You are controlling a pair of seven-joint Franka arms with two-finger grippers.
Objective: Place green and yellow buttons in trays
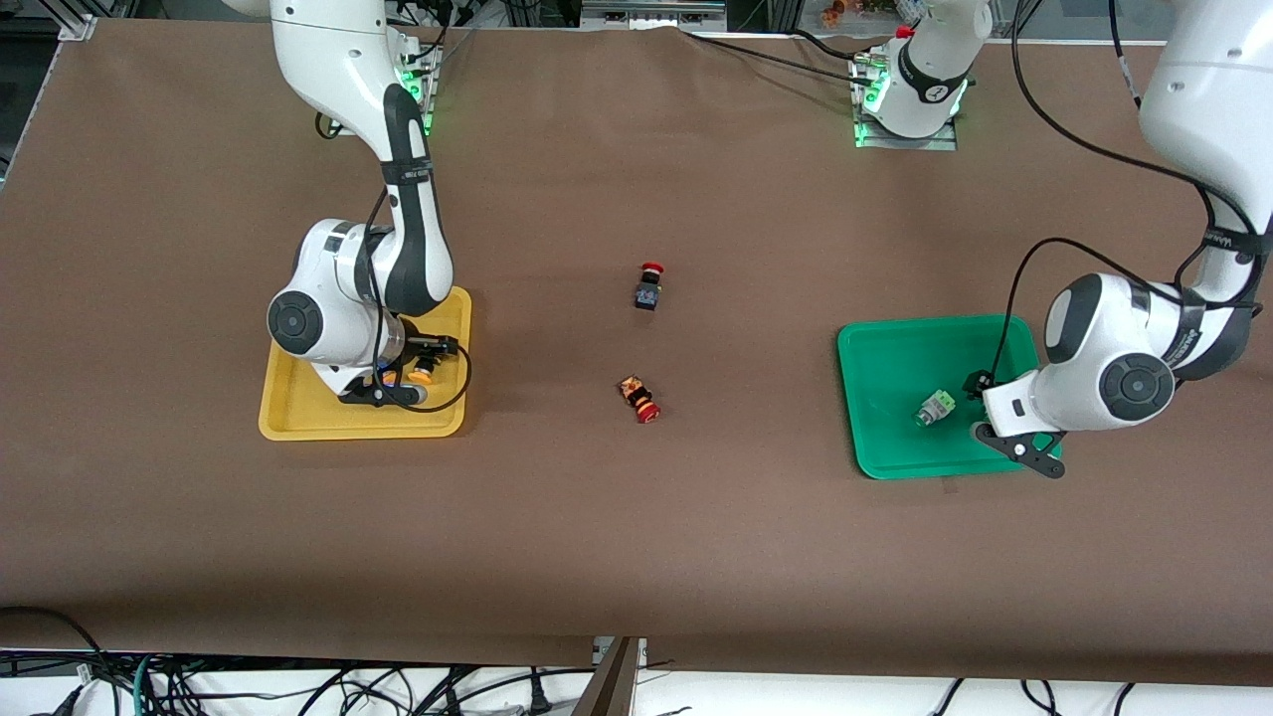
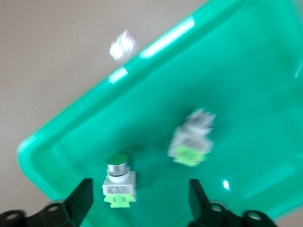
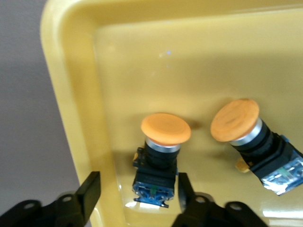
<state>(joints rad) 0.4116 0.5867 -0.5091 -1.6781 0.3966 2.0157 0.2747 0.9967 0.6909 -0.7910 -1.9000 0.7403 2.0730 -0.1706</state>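
Note:
The yellow tray (image 1: pixel 298 418) lies toward the right arm's end of the table. Two yellow buttons (image 3: pixel 162 153) (image 3: pixel 255 137) with orange caps lie in it; one cap shows in the front view (image 1: pixel 423 375). My right gripper (image 1: pixel 406 364) (image 3: pixel 137 194) is open low over the tray, its fingers on either side of one button's dark body. The green tray (image 1: pixel 895 358) (image 2: pixel 71 127) lies toward the left arm's end and holds two silvery green buttons (image 2: pixel 119 182) (image 2: pixel 191 139); one shows in the front view (image 1: pixel 935 406). My left gripper (image 1: pixel 998 423) (image 2: pixel 139 203) is open over it.
Two red-capped dark switches (image 1: pixel 648 286) (image 1: pixel 640 397) lie on the brown table between the trays, one nearer to the front camera than the other. Cables hang from both arms over the trays.

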